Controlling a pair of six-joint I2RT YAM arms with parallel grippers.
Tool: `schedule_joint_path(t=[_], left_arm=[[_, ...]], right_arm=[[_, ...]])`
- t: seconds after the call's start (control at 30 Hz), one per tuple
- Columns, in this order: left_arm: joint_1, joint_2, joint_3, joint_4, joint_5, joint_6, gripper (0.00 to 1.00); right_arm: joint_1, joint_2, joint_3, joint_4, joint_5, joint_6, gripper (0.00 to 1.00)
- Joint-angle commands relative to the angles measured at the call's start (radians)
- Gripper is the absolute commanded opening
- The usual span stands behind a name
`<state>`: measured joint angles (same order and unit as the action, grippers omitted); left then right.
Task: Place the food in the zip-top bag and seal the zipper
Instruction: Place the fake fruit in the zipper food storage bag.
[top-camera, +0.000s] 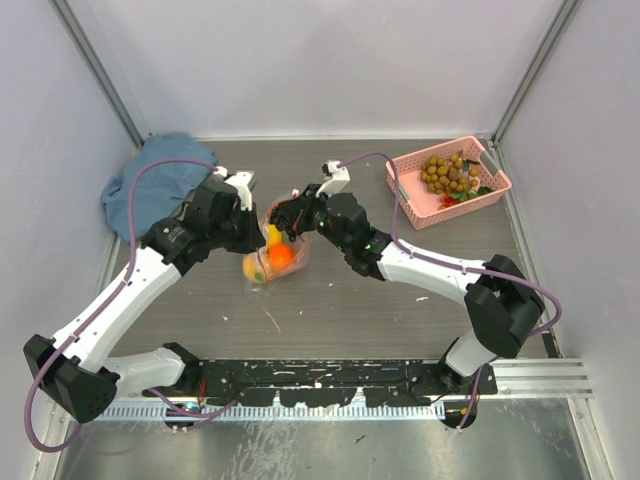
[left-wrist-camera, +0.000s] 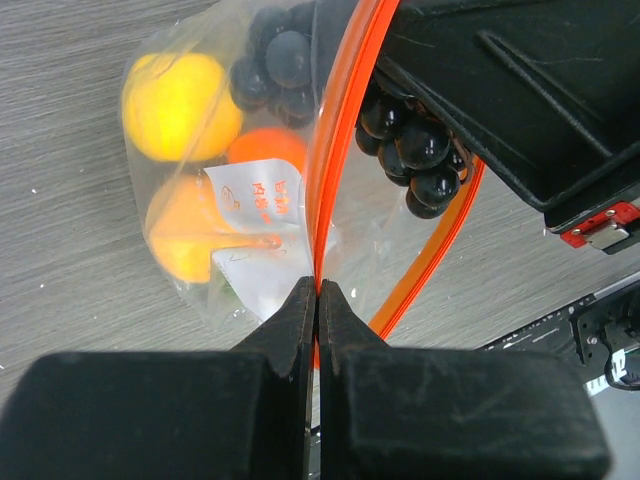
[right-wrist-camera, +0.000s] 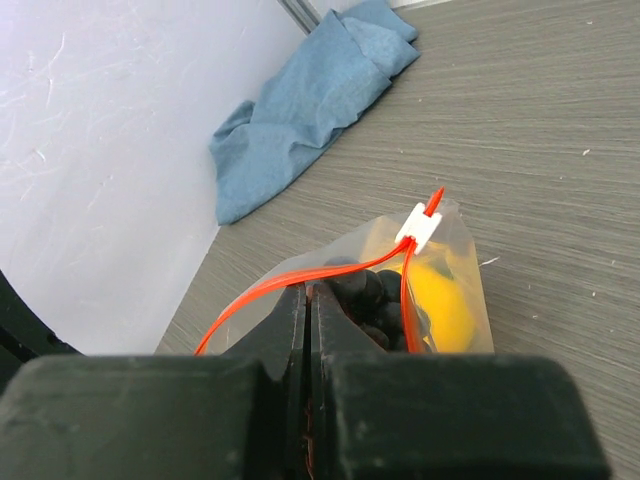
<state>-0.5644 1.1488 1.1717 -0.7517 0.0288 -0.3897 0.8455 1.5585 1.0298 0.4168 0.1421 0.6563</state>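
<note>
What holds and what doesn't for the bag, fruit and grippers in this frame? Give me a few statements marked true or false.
1. The left gripper and the right gripper are both shut on the zipper. True.
2. The bag is empty. False: a yellow fruit, an orange fruit and dark grapes are inside.
3. The zipper is sealed end to end. False: its two strips stand apart.
4. The basket holds brown grapes. True.
5. The cloth lies under the bag. False: it lies apart, in the far left corner.
</note>
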Motion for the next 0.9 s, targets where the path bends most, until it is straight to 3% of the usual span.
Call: schedule_joint_path(t=[0.0, 0.6, 0.87], left_arm=[[0.005, -0.034, 0.010, 0.041, 0.030, -0.015, 0.00], [0.005, -0.042, 0.008, 0.060, 0.069, -0.032, 0.00], [0.005, -0.040, 0.009, 0.055, 0.064, -0.028, 0.00]], right_arm=[[0.010, 0.010, -0.029, 0.172, 0.005, -0.047, 0.01], [0.031, 0.165, -0.121, 0.538, -0.016, -0.262, 0.01], [0.033, 0.183, -0.111, 0.571, -0.003, -0.284, 0.03]])
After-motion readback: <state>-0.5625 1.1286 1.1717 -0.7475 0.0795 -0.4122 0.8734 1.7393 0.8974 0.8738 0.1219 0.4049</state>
